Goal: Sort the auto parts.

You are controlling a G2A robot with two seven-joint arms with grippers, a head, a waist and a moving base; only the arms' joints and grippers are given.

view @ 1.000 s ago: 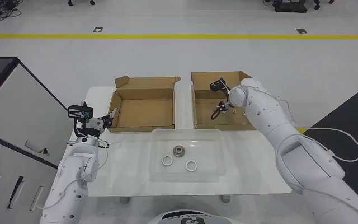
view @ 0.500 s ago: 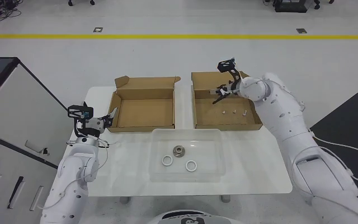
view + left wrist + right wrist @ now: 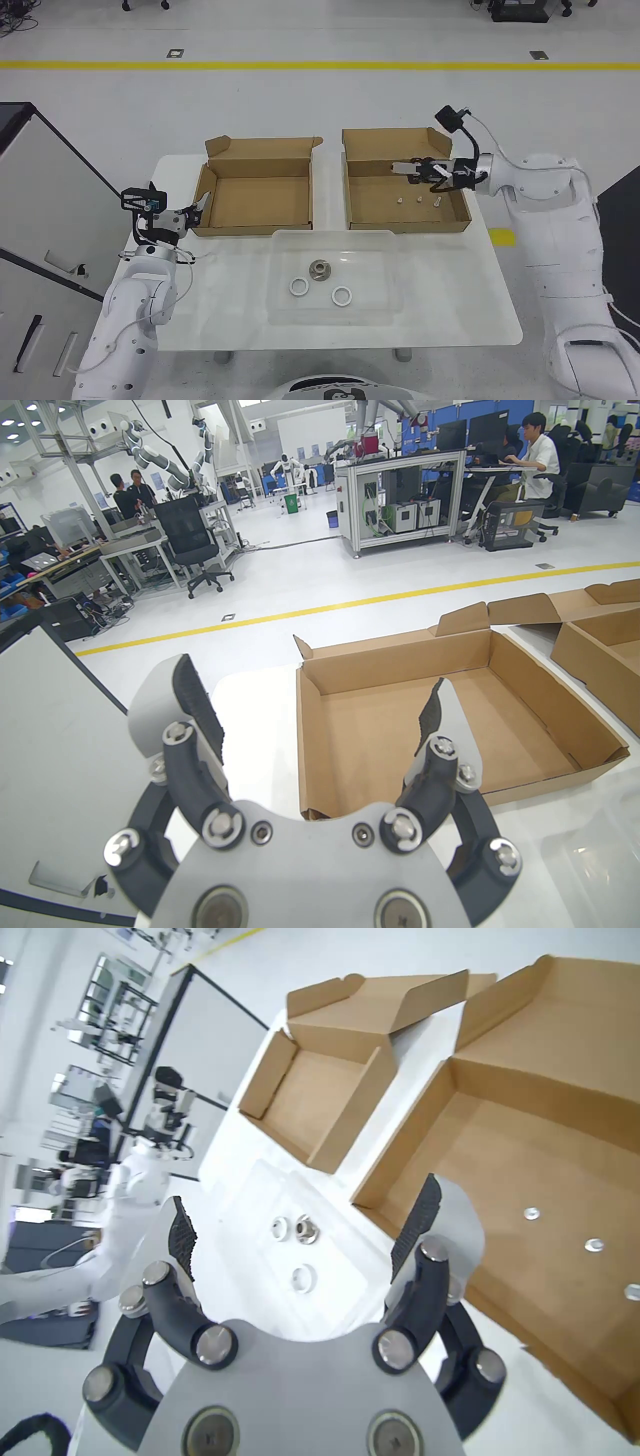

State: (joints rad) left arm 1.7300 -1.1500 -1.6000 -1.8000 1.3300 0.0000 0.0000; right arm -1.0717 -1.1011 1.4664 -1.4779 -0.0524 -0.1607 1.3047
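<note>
— Grippers, one entry each?
— My left gripper (image 3: 310, 675): fingers spread wide, nothing between them, at the left edge of the counter (image 3: 450, 280), just beside the left cardboard box (image 3: 258, 200). My right gripper (image 3: 305, 1198): also spread wide, nothing held, above the far side of the right cardboard box (image 3: 375, 205).
— And the parts?
— On the floor of the right cardboard box: three small silver parts (image 3: 417, 198) in a row, apart from one another. In the clear tray (image 3: 335, 234), which sits on the counter in front of both boxes: two white rings (image 3: 299, 287) and one dark metal flanged piece (image 3: 319, 268). The piece lies near one ring, and the other ring lies a little apart. Both boxes stand open with their flaps up.
</note>
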